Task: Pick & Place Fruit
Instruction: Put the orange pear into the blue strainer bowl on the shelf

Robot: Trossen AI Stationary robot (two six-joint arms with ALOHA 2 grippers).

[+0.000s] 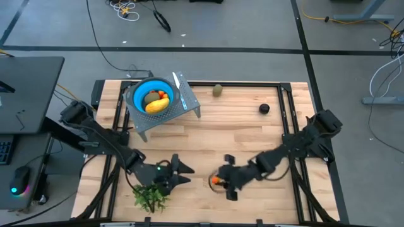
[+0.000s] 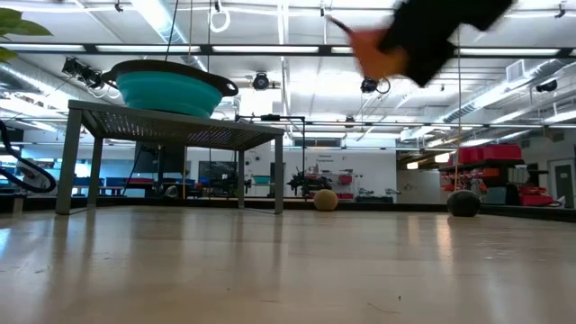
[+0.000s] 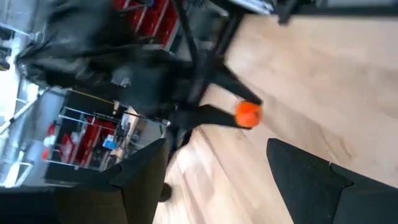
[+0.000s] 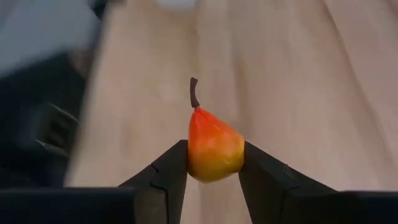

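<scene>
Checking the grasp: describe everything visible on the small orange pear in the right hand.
The pear is small, glossy like plastic, orange-red fading to yellow low down, with a thin dark stem pointing away from the wrist. The right hand is shut on it, one finger pressing each flank. It is lifted clear of the wooden table, near the front middle.

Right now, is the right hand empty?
No, the right hand is shut on a small orange pear, pinched between its two fingers with the stem pointing away.
</scene>
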